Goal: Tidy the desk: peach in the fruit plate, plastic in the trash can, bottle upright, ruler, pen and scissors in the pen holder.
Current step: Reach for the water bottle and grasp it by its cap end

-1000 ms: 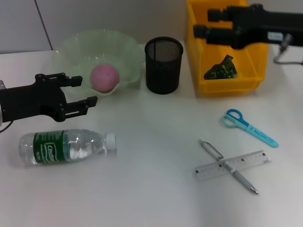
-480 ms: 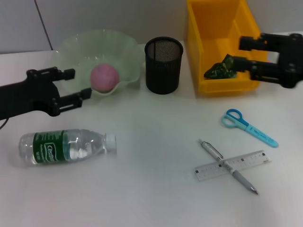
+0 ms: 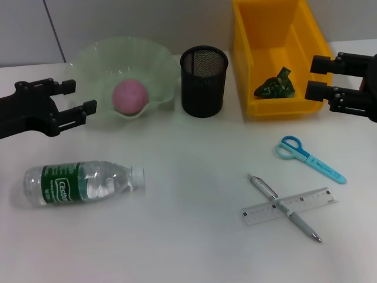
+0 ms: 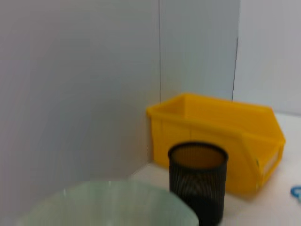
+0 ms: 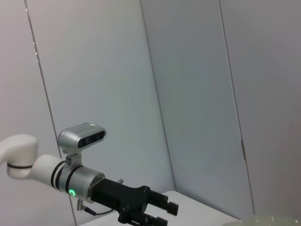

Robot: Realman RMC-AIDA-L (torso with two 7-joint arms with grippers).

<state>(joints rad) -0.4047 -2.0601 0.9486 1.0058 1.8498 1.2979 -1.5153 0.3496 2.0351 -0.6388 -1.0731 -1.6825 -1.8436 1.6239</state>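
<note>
On the desk, 2 grippers hang spread and empty at opposite edges.
Left gripper [image 3: 75, 97] is beside the fruit plate [image 3: 150, 62] holding the peach [image 3: 130, 96]; right gripper [image 3: 316, 78] is by the trash can [image 3: 247, 56] containing plastic [image 3: 275, 84]. Bottle [image 3: 82, 183] lies flat. Scissors [image 3: 309, 158], pen [image 3: 284, 207] crossing ruler [image 3: 288, 206], pen holder [image 3: 203, 81].

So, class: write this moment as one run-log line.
peach in plate | plastic in bin | bottle lying | left gripper, right gripper open, empty
</note>
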